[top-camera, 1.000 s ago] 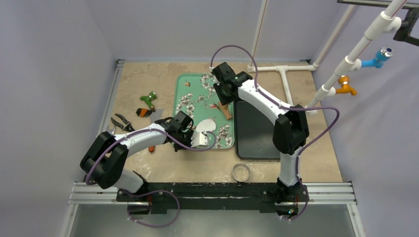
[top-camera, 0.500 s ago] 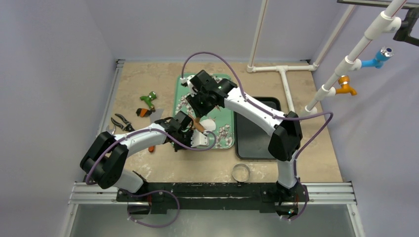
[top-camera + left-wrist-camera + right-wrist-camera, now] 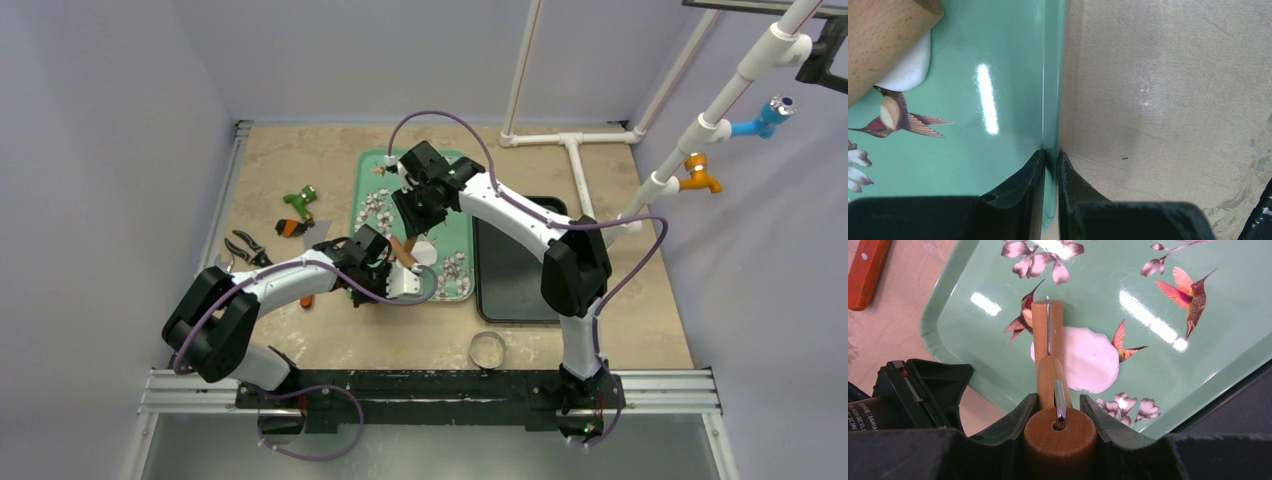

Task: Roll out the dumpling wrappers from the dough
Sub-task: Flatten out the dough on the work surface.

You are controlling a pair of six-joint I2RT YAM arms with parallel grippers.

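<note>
Right wrist view looks straight down the rolling pin (image 3: 1047, 340), which the right tool (image 3: 1058, 407) grips around its round wooden handle, one finger on each side. From here the pin's long axis runs directly away from the lens. Its far end reaches past the left margin of the dough (image 3: 1093, 362), a flattened white round with an uneven edge lying on the green tray (image 3: 973, 335) among printed hummingbirds and blossoms. This view also catches a wooden handle (image 3: 865, 270) on the table beyond the tray's corner and a strip of the black tray (image 3: 1248, 405) alongside. The left wrist view gives what the others cannot. The left tool (image 3: 1050, 165) is closed on the green tray's raised rim, one finger inside and one outside, with bare table (image 3: 1173, 100) to the outer side. In its upper corner the pin's end lies over the dough's edge and seems to rest on it. The top external view sets the layout. The dough sits in the near half of the green tray, right of centre, and the pin shows as a short brown bar slanting between the two tools. The black tray lies just right of the green one, a ring cutter (image 3: 487, 349) stands near the table's front edge, and pliers (image 3: 243, 250) and a small green object (image 3: 300, 202) lie well to the left.
</note>
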